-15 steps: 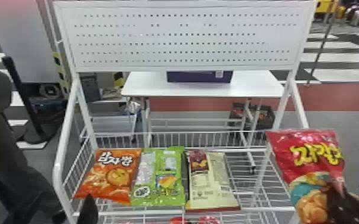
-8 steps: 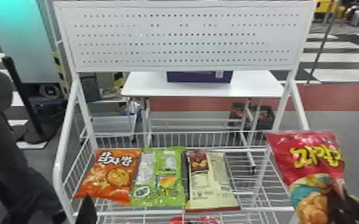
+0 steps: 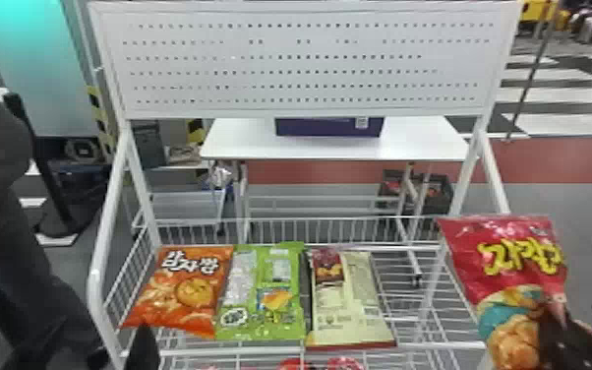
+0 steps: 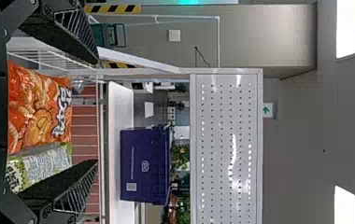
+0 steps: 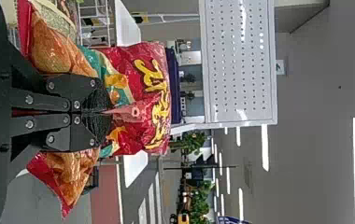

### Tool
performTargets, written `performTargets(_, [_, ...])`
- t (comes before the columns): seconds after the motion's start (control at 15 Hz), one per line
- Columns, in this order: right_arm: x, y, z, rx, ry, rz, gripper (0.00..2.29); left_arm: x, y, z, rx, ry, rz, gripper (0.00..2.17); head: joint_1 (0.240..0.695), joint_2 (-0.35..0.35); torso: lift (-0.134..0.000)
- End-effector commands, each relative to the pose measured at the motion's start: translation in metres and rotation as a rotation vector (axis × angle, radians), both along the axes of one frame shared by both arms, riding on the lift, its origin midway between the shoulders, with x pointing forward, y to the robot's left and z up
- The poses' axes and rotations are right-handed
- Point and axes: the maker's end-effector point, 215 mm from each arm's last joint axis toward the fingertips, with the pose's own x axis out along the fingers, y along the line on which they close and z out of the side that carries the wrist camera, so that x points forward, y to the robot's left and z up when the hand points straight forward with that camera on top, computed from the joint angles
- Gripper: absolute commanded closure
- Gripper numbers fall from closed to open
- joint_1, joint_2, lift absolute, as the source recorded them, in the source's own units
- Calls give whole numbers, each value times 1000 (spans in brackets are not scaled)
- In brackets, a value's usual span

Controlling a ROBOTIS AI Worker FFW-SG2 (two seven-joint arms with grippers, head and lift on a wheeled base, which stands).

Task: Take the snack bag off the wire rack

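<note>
At the left front corner of the wire rack [image 3: 96,295], the left gripper [image 3: 143,349] has its two black fingers spread apart, with nothing between them. Inside the rack, left to right, lie an orange bag [image 3: 177,290], a green bag [image 3: 263,295] and a cream-coloured bag [image 3: 354,300], side by side. Above the rack's back stands a white perforated panel [image 3: 305,64]. At the rack's right end, the red snack bag [image 3: 511,261] is held up roughly upright; whether it touches the rack cannot be told. The right gripper [image 3: 563,337] pinches the front of that bag around its middle, its fingers pressed together on puckered film; the bag's red, yellow-lettered top rises above the fingertips, and its lower part hangs below them.
</note>
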Motion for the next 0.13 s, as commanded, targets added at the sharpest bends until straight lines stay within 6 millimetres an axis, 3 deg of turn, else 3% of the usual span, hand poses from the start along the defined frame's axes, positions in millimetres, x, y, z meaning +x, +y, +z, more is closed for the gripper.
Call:
performTargets(0.0, [3, -1, 1, 8, -3, -1, 1868, 1, 0, -1, 2, 0, 2, 134, 499, 0, 0])
performTargets(0.07, [3, -1, 1, 10, -3, 1, 1868, 1, 1, 0, 1, -1, 3, 134, 499, 0, 0])
